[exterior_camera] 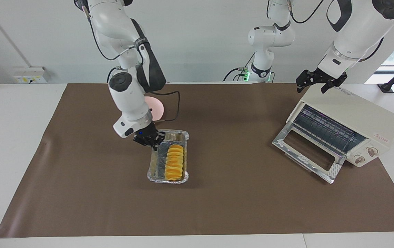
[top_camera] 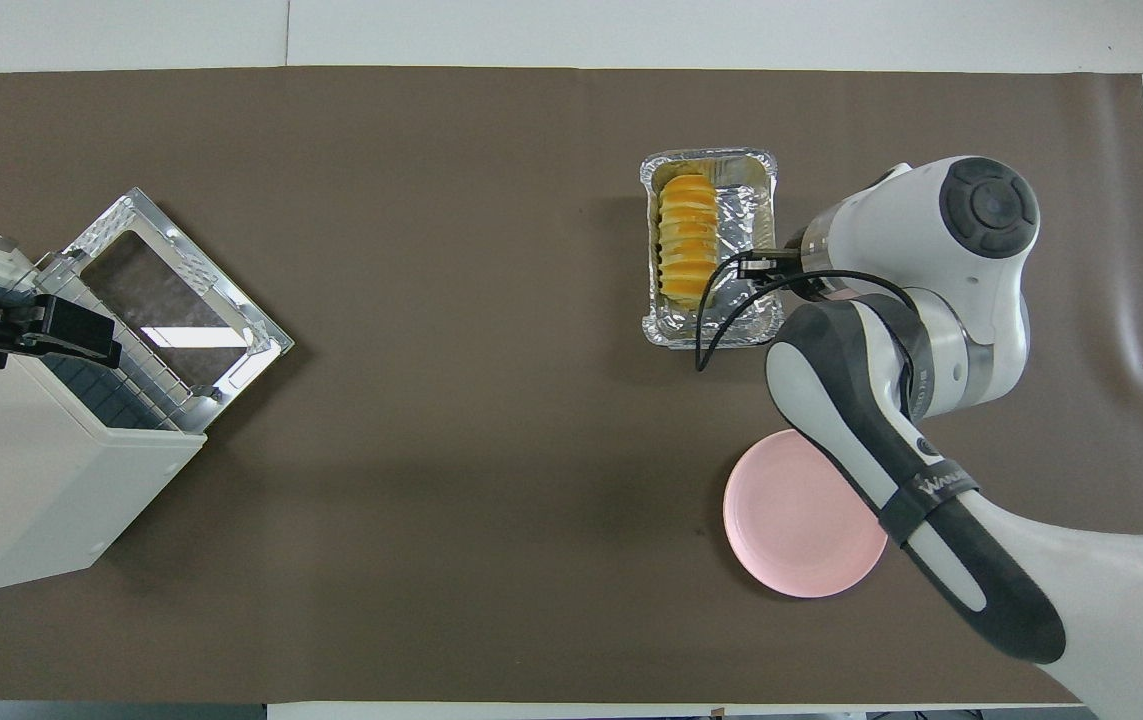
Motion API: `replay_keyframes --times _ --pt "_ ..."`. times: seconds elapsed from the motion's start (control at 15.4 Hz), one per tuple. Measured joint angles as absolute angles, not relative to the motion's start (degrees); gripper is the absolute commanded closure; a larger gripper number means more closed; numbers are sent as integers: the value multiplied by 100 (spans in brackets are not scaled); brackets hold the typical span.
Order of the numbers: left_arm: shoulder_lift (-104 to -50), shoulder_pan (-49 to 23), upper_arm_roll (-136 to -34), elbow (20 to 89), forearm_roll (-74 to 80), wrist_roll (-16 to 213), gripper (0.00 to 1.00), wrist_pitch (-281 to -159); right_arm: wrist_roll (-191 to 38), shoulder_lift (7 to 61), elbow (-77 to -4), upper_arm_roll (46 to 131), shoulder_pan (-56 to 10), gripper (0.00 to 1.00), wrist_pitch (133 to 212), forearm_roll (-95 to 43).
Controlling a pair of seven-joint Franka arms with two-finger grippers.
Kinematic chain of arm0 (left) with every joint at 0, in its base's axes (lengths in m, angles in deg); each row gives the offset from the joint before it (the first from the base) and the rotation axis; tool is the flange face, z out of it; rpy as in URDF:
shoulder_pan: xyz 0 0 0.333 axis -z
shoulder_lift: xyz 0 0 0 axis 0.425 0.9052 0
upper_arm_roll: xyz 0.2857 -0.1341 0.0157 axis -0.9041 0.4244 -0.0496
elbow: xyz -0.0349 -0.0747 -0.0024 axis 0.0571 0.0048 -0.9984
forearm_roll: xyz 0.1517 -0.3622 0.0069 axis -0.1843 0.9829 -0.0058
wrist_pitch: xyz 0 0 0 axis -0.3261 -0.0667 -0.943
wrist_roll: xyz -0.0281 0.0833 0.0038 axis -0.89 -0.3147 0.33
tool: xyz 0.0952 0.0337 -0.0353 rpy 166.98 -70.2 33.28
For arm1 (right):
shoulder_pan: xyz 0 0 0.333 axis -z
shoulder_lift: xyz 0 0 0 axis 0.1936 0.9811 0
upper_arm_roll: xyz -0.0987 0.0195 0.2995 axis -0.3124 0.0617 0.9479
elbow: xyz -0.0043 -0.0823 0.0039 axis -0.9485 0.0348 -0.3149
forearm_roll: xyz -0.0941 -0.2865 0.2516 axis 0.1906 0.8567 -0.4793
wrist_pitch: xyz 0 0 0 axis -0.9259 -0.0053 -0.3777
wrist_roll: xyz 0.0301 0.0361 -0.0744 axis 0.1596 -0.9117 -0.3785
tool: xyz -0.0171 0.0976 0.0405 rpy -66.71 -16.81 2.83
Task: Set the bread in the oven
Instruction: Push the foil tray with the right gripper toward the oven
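The bread, a golden-yellow ridged loaf, lies in a silver foil tray near the middle of the brown mat. My right gripper is shut on the tray's long rim, on the side toward the right arm's end. The cream-white oven stands at the left arm's end with its glass door dropped open and the wire rack showing. My left gripper waits open just over the oven's top edge.
A pink plate lies nearer to the robots than the tray, partly covered by the right arm. Bare brown mat stretches between the tray and the oven door.
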State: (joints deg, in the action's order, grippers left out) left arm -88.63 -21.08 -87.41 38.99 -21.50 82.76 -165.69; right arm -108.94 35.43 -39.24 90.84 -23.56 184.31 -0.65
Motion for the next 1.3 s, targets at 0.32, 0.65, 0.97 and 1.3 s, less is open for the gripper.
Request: replay_keyframes --times 0.32,0.65,0.97,1.3 --pt "-8863 -2108 -8741 3899 -2150 8276 0 -16571 -11862 4112 -3516 9084 -3278 100 18704 -302" --pt "-8863 -2108 -8741 3899 -2150 8276 0 -16571 -11890 4560 -3460 9035 -3312 100 19108 -302" --pt "-8863 -2108 -8741 3899 -2150 8276 0 -16571 -11890 4791 -3563 9052 -3354 5 19471 -302" --pt "-8863 -2108 -8741 3899 -2150 8276 0 -16571 -11890 4672 -3399 9021 -3389 0 19178 -21"
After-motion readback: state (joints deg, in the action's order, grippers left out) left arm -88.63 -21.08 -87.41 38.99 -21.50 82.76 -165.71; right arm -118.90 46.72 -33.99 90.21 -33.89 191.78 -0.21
